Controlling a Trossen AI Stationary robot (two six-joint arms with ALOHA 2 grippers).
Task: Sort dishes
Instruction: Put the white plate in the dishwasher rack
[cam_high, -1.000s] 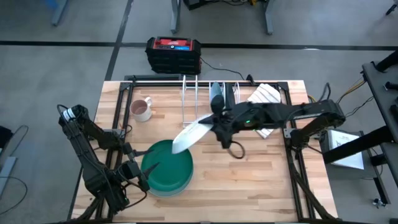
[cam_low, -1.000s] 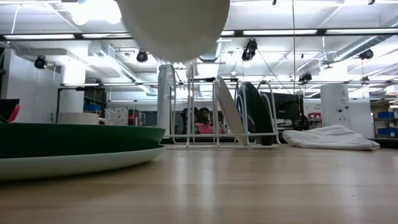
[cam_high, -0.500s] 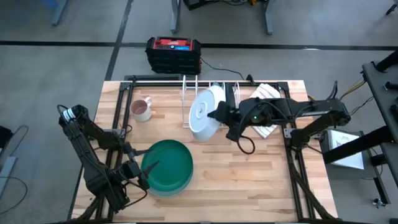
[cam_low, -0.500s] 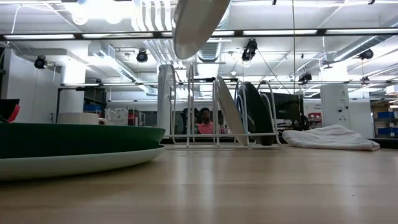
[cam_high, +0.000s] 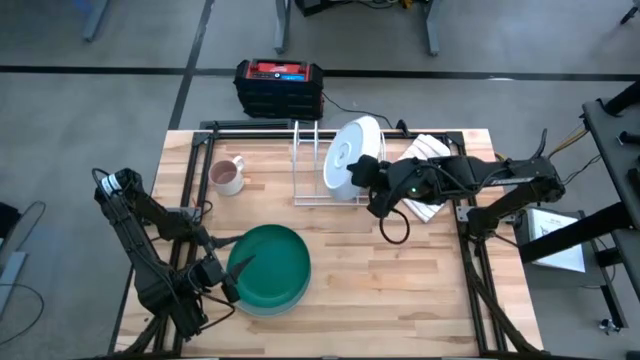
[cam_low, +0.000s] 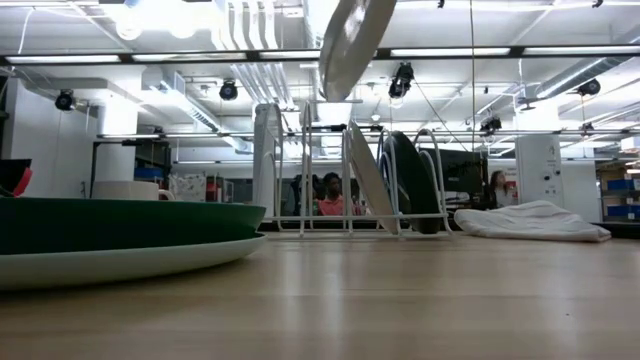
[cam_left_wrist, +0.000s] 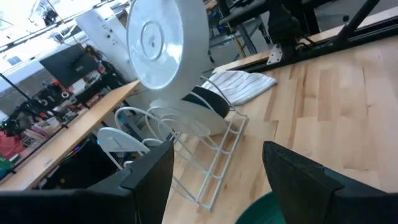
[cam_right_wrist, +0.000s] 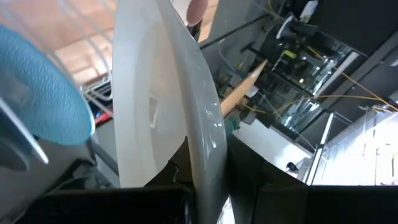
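My right gripper (cam_high: 372, 176) is shut on a white plate (cam_high: 352, 152), which stands on edge in the air over the white wire rack (cam_high: 335, 172); it also shows in the low view (cam_low: 350, 40) and the left wrist view (cam_left_wrist: 155, 40). In the rack stand a dark grey plate (cam_low: 405, 180), a pale plate (cam_low: 368, 180) and a light blue plate (cam_right_wrist: 43, 106). A green dish (cam_high: 268, 265) rests on a paler plate (cam_low: 120, 262) at the near left. My left gripper (cam_high: 225, 268) is open at the green dish's left rim. My right gripper pinches the white plate's rim (cam_right_wrist: 200, 155) between its two fingers, one on each face. The fingers come about level from the table's right side. The plate is lifted clear above the rack, on edge and tilted, its underside toward the table's left.
A pinkish mug (cam_high: 228, 176) stands at the far left. A white striped cloth (cam_high: 425, 158) lies right of the rack, under my right arm. A black and red box (cam_high: 279, 86) sits beyond the far edge. Bare wood lies at the near right (cam_high: 400, 290).
My right gripper has carried the white plate from above the green dish toward the table's far edge, to over the rack. The plate has turned while staying on edge.
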